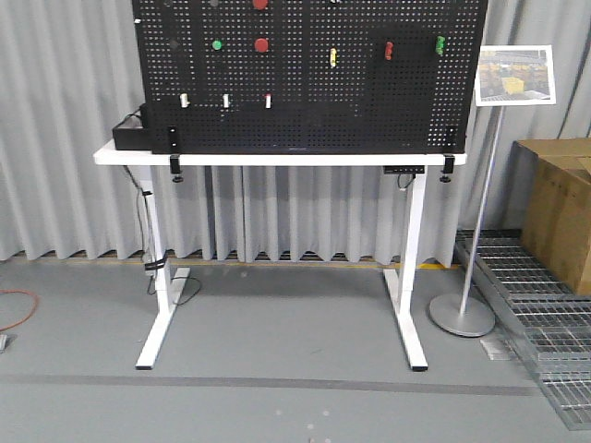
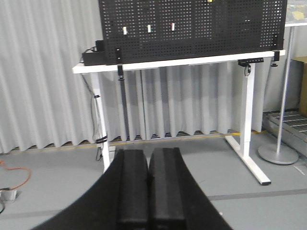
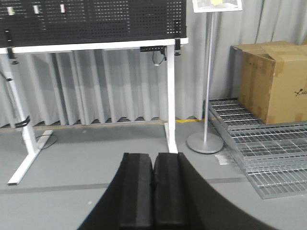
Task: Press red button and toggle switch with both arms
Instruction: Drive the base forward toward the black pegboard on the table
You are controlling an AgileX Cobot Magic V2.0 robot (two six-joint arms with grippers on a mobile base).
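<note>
A black pegboard [image 1: 305, 101] stands on a white table [image 1: 277, 158]. On it are a red button [image 1: 261, 44] and a second red button [image 1: 260, 4] at the top edge. I cannot make out the toggle switch in any view. My left gripper [image 2: 148, 152] is shut and empty, low over the floor and well back from the table. My right gripper [image 3: 153, 155] is also shut and empty, facing the table's right leg [image 3: 171, 96]. Neither gripper shows in the front view.
The board also carries a green button [image 1: 217, 44], a yellow clip [image 1: 332, 57] and white rocker tabs [image 1: 225, 100]. A sign stand [image 1: 466, 314], a cardboard box [image 1: 559, 208] and metal grating [image 1: 545, 323] are at the right. An orange cable [image 1: 14, 309] lies at the left.
</note>
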